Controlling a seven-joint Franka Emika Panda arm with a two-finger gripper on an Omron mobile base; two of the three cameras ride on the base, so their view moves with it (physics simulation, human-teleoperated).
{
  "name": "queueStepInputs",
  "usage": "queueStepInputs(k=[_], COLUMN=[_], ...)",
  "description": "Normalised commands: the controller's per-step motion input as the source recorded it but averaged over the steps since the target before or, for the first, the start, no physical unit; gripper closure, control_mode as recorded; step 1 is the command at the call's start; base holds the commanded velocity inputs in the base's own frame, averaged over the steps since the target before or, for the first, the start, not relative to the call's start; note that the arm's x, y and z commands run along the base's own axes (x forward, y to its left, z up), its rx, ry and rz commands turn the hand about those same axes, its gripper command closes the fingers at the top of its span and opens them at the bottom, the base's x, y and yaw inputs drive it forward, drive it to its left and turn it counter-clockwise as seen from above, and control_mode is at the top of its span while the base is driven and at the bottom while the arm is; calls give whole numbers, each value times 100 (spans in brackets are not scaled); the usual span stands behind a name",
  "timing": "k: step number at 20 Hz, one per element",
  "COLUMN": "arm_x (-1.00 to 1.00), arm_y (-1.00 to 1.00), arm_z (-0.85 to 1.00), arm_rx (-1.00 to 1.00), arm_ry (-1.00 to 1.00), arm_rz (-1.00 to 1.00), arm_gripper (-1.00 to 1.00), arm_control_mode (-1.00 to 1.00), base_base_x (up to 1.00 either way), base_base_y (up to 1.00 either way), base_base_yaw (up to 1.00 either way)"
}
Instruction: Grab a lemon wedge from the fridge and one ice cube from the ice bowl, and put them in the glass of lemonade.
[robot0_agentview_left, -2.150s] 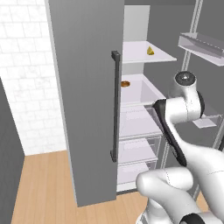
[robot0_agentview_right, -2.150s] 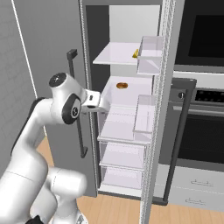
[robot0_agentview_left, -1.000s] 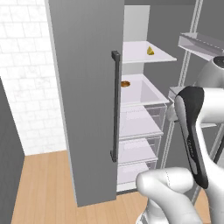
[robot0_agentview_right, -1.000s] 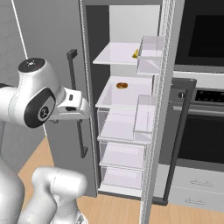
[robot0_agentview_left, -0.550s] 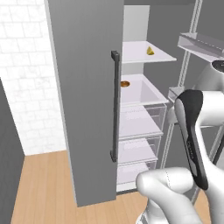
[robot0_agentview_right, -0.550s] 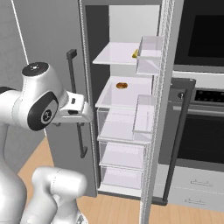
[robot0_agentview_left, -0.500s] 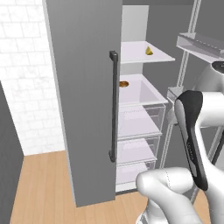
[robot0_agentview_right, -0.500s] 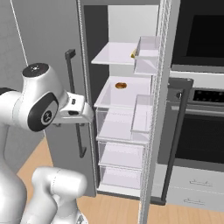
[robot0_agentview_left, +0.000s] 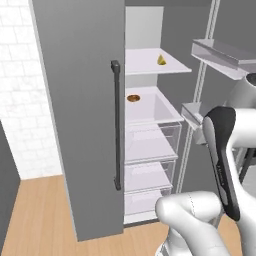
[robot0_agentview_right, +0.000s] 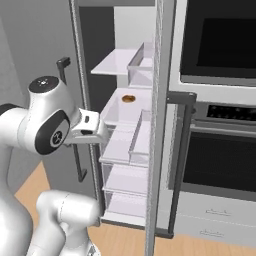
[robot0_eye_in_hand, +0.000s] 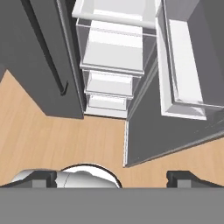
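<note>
The fridge (robot0_agentview_left: 80, 100) stands with its right door (robot0_agentview_right: 159, 125) swung open and its left door shut. On the top white shelf lies the small yellow lemon wedge (robot0_agentview_left: 161, 60). My gripper (robot0_eye_in_hand: 113, 178) hangs in front of the open fridge, well below and short of the wedge. It points down at the wooden floor and the clear drawers (robot0_eye_in_hand: 114, 43). Its fingertips (robot0_eye_in_hand: 43, 177) stand wide apart and open, with nothing between them. My white hand (robot0_agentview_right: 89, 126) sits level with the middle shelf. The ice bowl and the glass of lemonade are out of view.
A flat orange-brown round item (robot0_agentview_left: 133, 98) lies on the second shelf (robot0_agentview_right: 122, 107). Clear bins (robot0_agentview_left: 220, 52) line the open door. The shut door carries a dark bar handle (robot0_agentview_left: 116, 125). A black wall oven (robot0_agentview_right: 220, 115) stands to the right of the fridge.
The arm swung up and out of the fridge opening about a second ago and has since held still. Both base views have shifted, so the camera has moved; things in the fridge stayed put.
</note>
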Motion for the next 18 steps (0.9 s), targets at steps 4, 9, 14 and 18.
queueStepInputs(k=[4, 9, 14, 18], arm_x=[0, 0, 0, 0], arm_y=[0, 0, 0, 0], arm_z=[0, 0, 0, 0], arm_rx=[0, 0, 0, 0], arm_ry=[0, 0, 0, 0], arm_rz=[0, 0, 0, 0], arm_gripper=[-100, -100, -100, -100], arm_control_mode=[100, 100, 100, 100], base_base_x=[80, 82, 70, 48], base_base_y=[0, -1, -8, -39], base_base_yaw=[1, 1, 1, 0])
